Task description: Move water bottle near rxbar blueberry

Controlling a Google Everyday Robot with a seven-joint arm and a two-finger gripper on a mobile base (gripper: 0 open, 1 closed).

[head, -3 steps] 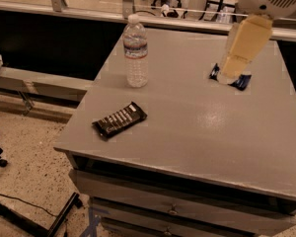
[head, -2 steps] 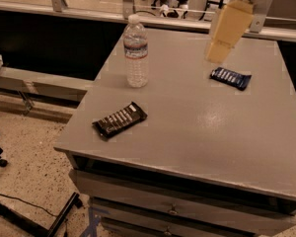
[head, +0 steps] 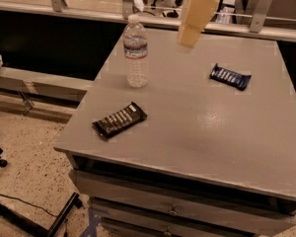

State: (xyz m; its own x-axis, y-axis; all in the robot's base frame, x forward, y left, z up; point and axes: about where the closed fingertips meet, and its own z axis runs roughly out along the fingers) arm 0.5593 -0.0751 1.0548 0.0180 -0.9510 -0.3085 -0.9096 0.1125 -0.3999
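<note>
claw: cream-coloured claw (head: 187, 39) above the far edge of the grey bench (head: 197, 132), mid-width, touching nothing; open or closed: can't tell
bottle: small clear ribbed plastic water bottle (head: 136, 53), white cap, upright near far-left corner
blue bar: flat dark-blue-wrapped rxbar blueberry (head: 230, 76), near right edge, far half, well apart from bottle
black bar: flat black-wrapped snack bar (head: 119, 120), near left edge, front half
</note>
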